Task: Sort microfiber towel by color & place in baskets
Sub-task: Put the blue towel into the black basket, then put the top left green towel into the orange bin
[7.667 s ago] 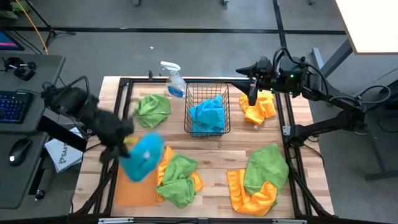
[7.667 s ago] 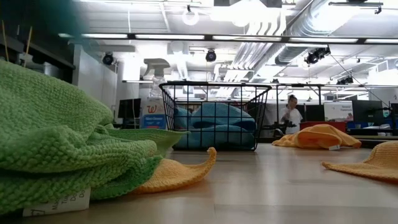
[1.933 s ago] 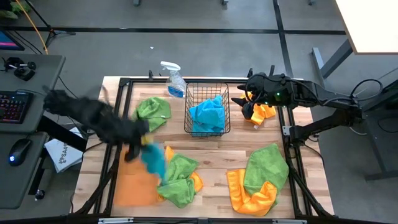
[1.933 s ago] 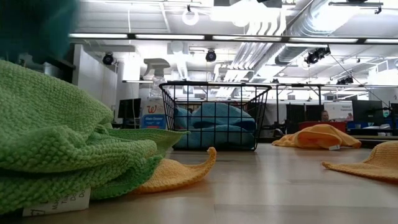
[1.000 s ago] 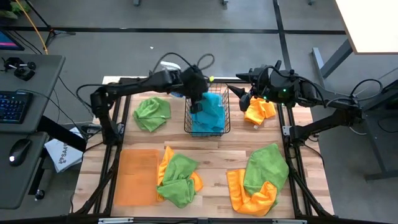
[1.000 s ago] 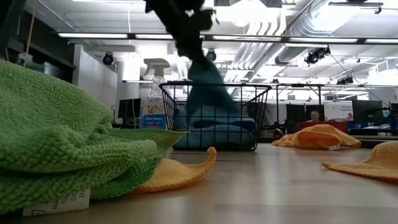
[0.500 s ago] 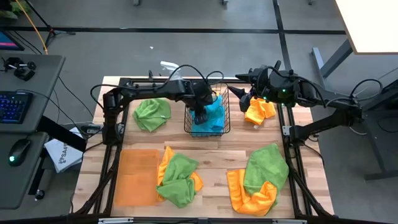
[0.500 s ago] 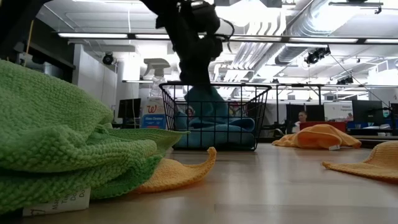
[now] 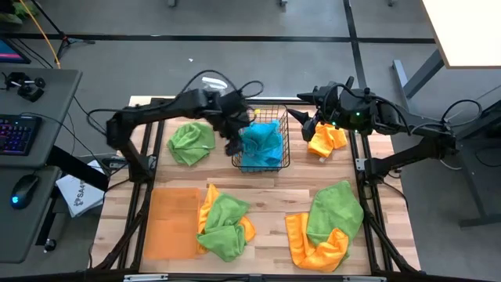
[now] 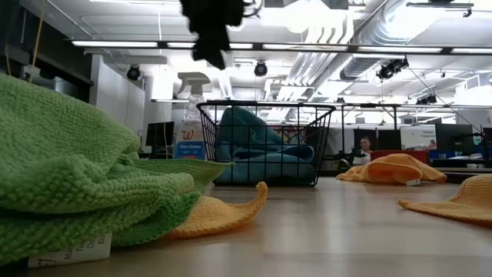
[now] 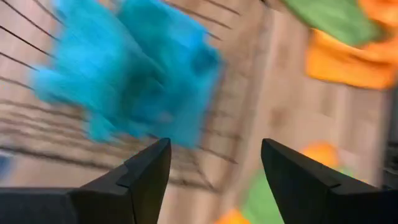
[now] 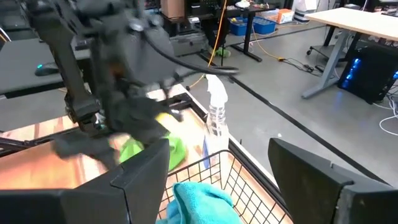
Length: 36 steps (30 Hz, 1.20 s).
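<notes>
Black wire basket (image 9: 261,137) seen at table's far centre, tall mesh sides, blue towels (image 9: 261,144) piled inside, heaped up to about the rim in low view (image 10: 254,131). Flat orange tray (image 9: 171,222) lies at near-left corner, bare, w/ green towel (image 9: 224,222) over an orange one just beside it. Left gripper (image 9: 236,135) is held above basket's left rim, jaws spread wide & empty; blue towels are seen just ahead of the fingers (image 11: 143,174) in left wrist view. Vs 0.5 s ago: gripper was lower, inside basket w/ blue towel under it; now lifted & shifted left, towel left in basket. Right gripper (image 9: 306,125) is parked right of basket, over orange towel (image 9: 326,139), jaws wide, unchanged.
</notes>
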Tool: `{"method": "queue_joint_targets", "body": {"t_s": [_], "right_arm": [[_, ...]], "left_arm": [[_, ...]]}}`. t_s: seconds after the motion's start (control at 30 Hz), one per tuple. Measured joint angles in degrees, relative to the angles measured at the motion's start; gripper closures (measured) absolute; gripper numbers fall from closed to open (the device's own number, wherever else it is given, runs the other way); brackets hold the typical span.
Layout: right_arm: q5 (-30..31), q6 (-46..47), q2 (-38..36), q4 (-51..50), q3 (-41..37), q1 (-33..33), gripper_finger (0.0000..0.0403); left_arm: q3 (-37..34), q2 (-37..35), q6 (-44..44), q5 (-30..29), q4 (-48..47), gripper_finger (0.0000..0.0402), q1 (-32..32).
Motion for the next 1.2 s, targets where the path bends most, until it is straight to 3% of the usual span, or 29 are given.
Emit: {"method": "queue_joint_targets", "body": {"t_s": [0.1, 0.27, 0.43, 0.57, 0.7, 0.97, 1.2], "right_arm": [[-0.01, -0.05, 0.00, -0.11, 0.00, 0.02, 0.0132], [-0.51, -0.03, 0.00, -0.41, 0.00, 0.00, 0.0132], [-0.94, -0.19, 0.00, -0.55, 0.00, 0.00, 0.0132], [-0.99, -0.21, 0.00, -1.12, 0.00, 0.02, 0.0132], [-1.14, -0.20, 0.00, -2.74, 0.00, 0.00, 0.0132], [-1.11, -0.17, 0.00, -6.20, 0.00, 0.01, 0.0132], [-1.11, -0.20, 0.00, -9.75, 0.00, 0.02, 0.0132]], "left_arm": [[-7.11, -6.61, -2.01, 2.62, 2.39, 0.0163, -4.20], [-23.91, -17.49, -7.87, -0.23, 10.67, 0.0163, -16.39], [-35.69, -20.70, -6.41, -3.40, 15.55, 0.0163, -30.42], [-36.29, -17.34, -4.25, -3.33, 18.76, 0.0163, -37.20], [-33.88, -13.23, -2.75, -2.77, 22.80, 0.0163, -40.00], [-32.18, -5.36, 1.69, 0.07, 24.65, 0.0163, -41.36], [-32.18, 0.10, -1.08, 4.86, 25.92, 0.0163, -41.08]]}}
